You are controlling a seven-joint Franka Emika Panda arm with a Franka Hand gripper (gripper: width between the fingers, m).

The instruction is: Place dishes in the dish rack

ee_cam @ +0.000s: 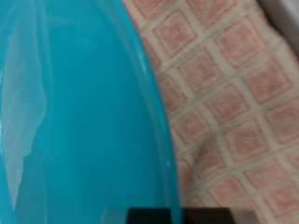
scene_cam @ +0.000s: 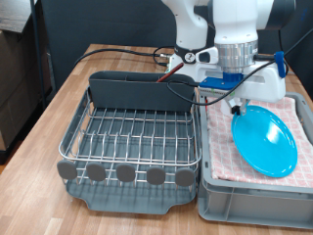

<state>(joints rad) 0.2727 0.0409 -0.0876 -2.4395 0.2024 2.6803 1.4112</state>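
The round light-blue plate [scene_cam: 264,140] stands tilted over the pink checked cloth [scene_cam: 223,147] in the grey crate [scene_cam: 249,201] at the exterior view's right. My gripper [scene_cam: 238,108] is at the plate's upper rim and appears shut on it. In the wrist view the plate [ee_cam: 75,112] fills most of the picture, with the cloth [ee_cam: 234,103] beside it. The dish rack [scene_cam: 127,137] stands to the left of the crate with a brown wooden stick in its caddy. The white cup is not in view.
The rack has a dark grey caddy [scene_cam: 137,90] along its far side, round grey tabs [scene_cam: 125,173] at the front and a drain tray [scene_cam: 132,199] below. Cables [scene_cam: 127,51] lie on the wooden table [scene_cam: 59,98] behind the rack.
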